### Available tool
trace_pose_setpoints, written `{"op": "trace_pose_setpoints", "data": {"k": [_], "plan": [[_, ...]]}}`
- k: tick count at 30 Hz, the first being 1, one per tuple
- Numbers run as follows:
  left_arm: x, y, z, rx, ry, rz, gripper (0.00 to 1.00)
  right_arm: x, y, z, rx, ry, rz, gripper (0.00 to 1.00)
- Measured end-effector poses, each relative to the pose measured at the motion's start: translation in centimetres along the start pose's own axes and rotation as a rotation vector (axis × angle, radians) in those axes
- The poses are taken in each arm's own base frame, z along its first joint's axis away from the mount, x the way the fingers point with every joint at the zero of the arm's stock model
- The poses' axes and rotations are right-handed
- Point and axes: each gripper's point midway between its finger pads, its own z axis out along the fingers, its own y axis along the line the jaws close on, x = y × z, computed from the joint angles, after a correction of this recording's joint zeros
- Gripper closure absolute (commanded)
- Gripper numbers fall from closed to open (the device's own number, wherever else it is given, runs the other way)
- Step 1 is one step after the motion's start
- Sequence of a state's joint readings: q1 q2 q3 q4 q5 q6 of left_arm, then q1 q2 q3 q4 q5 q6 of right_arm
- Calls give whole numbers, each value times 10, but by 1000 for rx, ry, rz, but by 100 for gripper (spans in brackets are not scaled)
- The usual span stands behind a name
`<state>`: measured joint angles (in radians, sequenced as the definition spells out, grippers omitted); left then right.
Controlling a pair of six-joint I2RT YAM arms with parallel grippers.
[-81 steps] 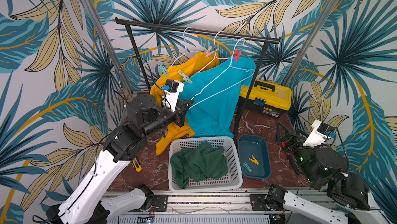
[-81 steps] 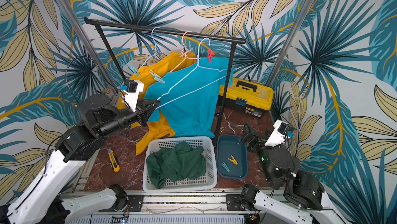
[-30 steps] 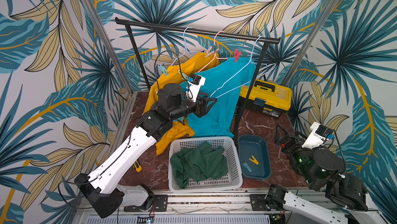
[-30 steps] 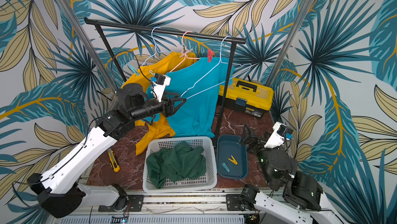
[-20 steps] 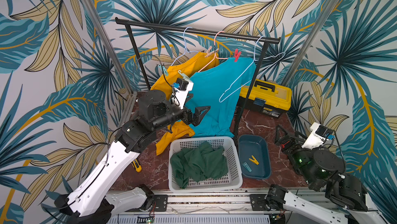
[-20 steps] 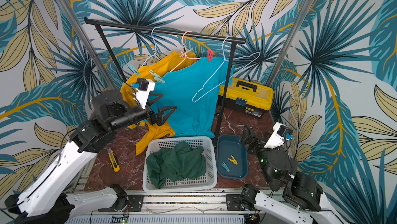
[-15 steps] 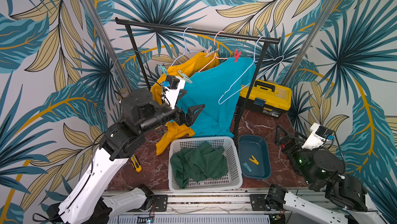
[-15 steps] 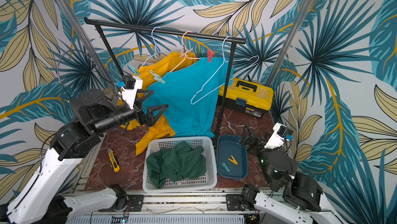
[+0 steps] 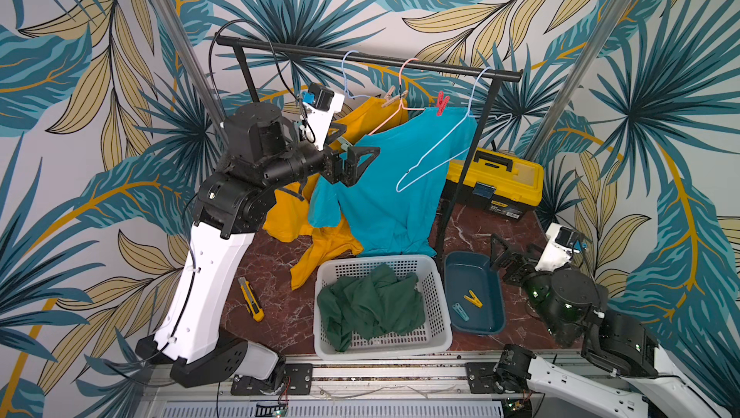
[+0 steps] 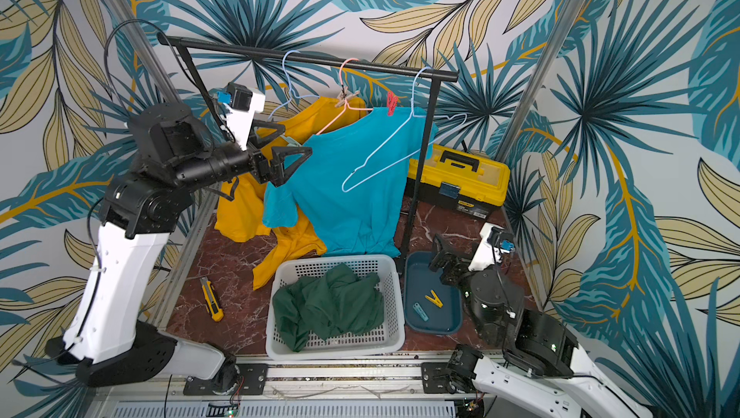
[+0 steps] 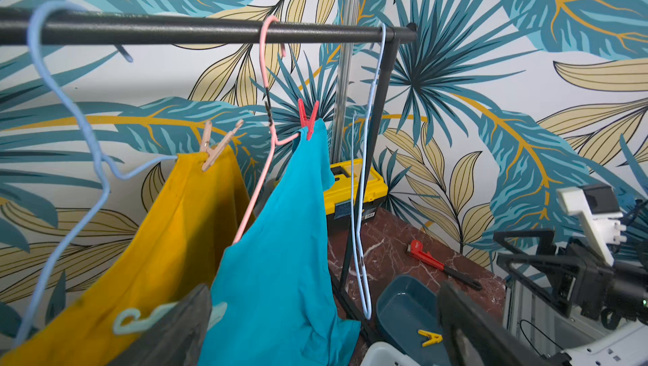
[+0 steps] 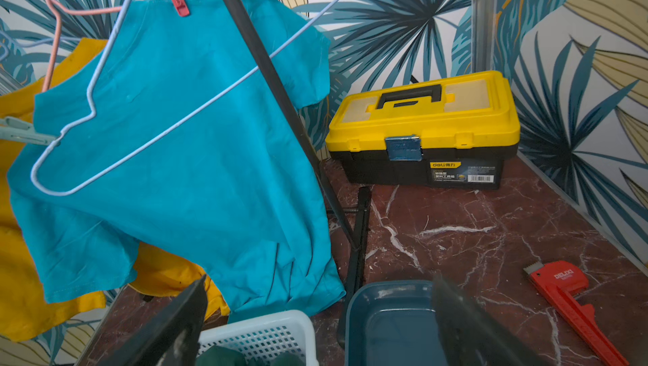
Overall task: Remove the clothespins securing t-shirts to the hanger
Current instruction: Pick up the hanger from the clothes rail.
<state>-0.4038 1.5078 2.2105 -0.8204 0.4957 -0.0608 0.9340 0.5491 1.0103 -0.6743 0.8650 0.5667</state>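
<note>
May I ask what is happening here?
The left end effector is open beside the turquoise t-shirt, holding nothing. A red clothespin pins that shirt and a tan clothespin the yellow t-shirt. A yellow clothespin and a teal clothespin lie in the tray, the green t-shirt in the basket. The right end effector sits open nearby.

left tool (image 9: 361, 138) raised, agape, right tool (image 9: 510, 247) agape

The tabletop (image 9: 280, 308) bears a toolbox (image 9: 496, 173), basket (image 9: 437, 308), blue tray (image 9: 468, 275), box cutter (image 9: 251, 294) and red wrench (image 12: 561, 281).
</note>
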Motion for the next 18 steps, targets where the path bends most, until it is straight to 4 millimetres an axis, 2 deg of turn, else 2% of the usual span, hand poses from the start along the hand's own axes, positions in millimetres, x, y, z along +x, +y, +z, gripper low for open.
{"op": "trace_pose_setpoints", "data": {"k": [4,10,13,18], "plan": [[-12,11,21,50,-12,-25,5,6,10,7,-14,22,-31,1],[-20,19,48,103,-28,-31,10,18,12,11,-21,34,-58,0],[-12,28,64,112,-11,-41,14,24,10,12,-25,42,-65,1],[17,48,95,103,53,-65,18,23,7,8,-36,39,-46,0]]}}
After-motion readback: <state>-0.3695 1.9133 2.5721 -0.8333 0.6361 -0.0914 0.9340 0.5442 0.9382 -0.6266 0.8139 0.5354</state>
